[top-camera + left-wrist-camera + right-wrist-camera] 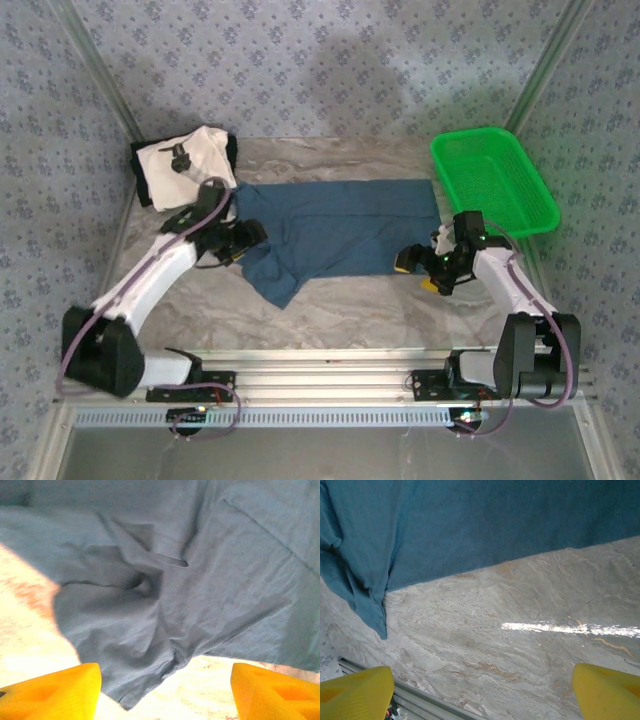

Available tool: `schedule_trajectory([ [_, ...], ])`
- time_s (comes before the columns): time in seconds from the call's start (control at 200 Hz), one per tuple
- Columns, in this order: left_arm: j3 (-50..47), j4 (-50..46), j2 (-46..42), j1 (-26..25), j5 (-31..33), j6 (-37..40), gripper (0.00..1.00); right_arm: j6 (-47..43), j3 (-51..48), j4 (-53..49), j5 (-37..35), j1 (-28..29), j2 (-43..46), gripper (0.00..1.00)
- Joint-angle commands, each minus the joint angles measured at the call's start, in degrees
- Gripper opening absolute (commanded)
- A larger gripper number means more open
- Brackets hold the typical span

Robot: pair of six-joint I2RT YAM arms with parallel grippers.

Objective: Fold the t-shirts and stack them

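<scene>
The dark teal-blue t-shirt (340, 225) lies spread across the middle of the table, with a rumpled flap hanging toward the front left (150, 630) (450, 525). The white t-shirt with dark trim and print (185, 163) sits folded at the back left corner. My left gripper (240, 240) hovers over the blue shirt's left edge, open, its yellow fingers (50, 692) wide apart with nothing between them. My right gripper (420, 270) stands open above bare table just off the shirt's front right corner, its yellow fingers (605, 692) empty.
A green plastic basket (493, 180) stands at the back right, close behind the right arm. The marble tabletop (520, 645) runs to a metal rail (320, 365) along the front edge. Patterned walls enclose the back and sides.
</scene>
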State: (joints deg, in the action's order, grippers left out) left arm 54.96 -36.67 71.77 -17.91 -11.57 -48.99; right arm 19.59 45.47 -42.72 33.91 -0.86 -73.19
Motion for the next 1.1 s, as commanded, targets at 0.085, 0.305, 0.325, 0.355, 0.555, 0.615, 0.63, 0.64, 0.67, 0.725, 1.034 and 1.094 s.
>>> schedule_trajectory([
  [0.085, -15.1, 11.1, -3.7, 7.1, -8.1, -5.0, 0.59, -2.5, 2.9, -3.0, 0.7, -0.4, -0.9, 0.94],
  [0.305, -17.0, 20.3, 5.1, 10.4, -12.4, -2.3, 0.51, -2.7, 3.9, -4.0, 0.9, -0.5, -0.9, 0.94],
  [0.325, -16.8, 20.3, 5.9, 10.6, -12.3, -1.9, 0.51, -2.8, 3.9, -4.1, 0.9, -0.5, -0.9, 0.94],
  [0.355, -16.4, 20.4, 7.2, 10.9, -12.1, -1.5, 0.50, -2.7, 4.0, -4.2, 0.9, -0.4, -0.8, 0.94],
  [0.555, -15.9, 26.6, 14.7, 11.3, -13.5, -2.0, 0.46, -2.9, 3.7, -5.3, 0.5, -0.4, 0.1, 0.94],
  [0.615, -15.7, 29.1, 17.1, 11.1, -14.3, -2.8, 0.45, -2.7, 3.3, -5.2, 0.4, -0.5, 0.3, 0.94],
  [0.63, -15.6, 29.5, 17.7, 11.1, -14.5, -2.8, 0.45, -2.7, 3.3, -5.2, 0.3, -0.5, 0.3, 0.94],
  [0.64, -15.5, 29.8, 18.1, 11.0, -14.5, -2.9, 0.45, -2.6, 3.3, -5.2, 0.4, -0.5, 0.3, 0.94],
  [0.67, -15.0, 30.5, 19.2, 10.8, -14.7, -3.0, 0.44, -2.7, 3.0, -4.9, 0.3, -0.6, 0.3, 0.94],
  [0.725, -13.6, 31.2, 21.2, 9.9, -14.9, -3.0, 0.43, -2.3, 3.0, -4.5, 0.2, -0.6, 0.3, 0.94],
  [1.034, -5.2, 26.7, 27.0, 5.2, -15.0, -1.9, 0.09, -1.9, 1.6, -5.4, -1.4, -2.1, 1.4, 0.94],
  [1.094, -4.0, 22.8, 25.2, 5.3, -13.5, -0.1, 0.03, -1.9, 1.6, -5.5, -1.2, -2.9, 2.0, 0.94],
])
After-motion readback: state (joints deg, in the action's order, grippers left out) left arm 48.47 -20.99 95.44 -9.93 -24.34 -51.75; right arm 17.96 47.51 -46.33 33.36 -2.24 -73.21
